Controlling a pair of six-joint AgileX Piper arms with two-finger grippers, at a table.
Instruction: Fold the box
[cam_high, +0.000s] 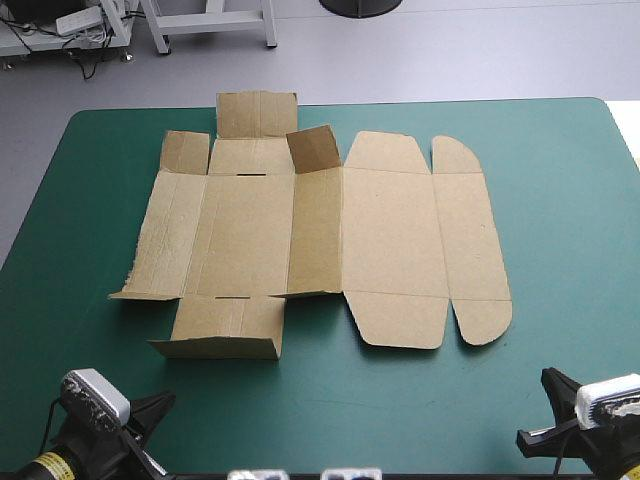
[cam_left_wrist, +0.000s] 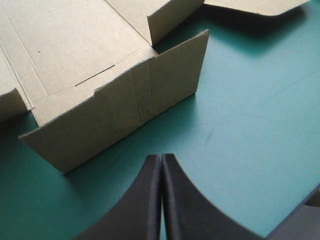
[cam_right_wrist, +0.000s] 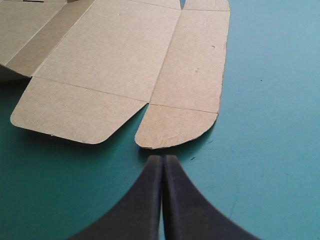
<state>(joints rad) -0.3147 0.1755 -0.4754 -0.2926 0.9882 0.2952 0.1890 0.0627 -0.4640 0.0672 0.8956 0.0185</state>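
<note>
The table (cam_high: 560, 200) lies under a smooth teal-green cover (cam_high: 90, 380) with rounded far corners, marked only by a faint dark scuff (cam_left_wrist: 207, 134) and a tiny dark speck (cam_right_wrist: 261, 80).

One box (cam_high: 385, 235), two pincers: left pincer (cam_left_wrist: 161, 158), right pincer (cam_right_wrist: 163, 159)

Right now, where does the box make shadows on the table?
High view: the box is evenly lit, without glare. Left wrist view: its raised flap throws a dark shadow on the teal-green cover. Right wrist view: just a thin shadow rims the rounded flap.
</note>
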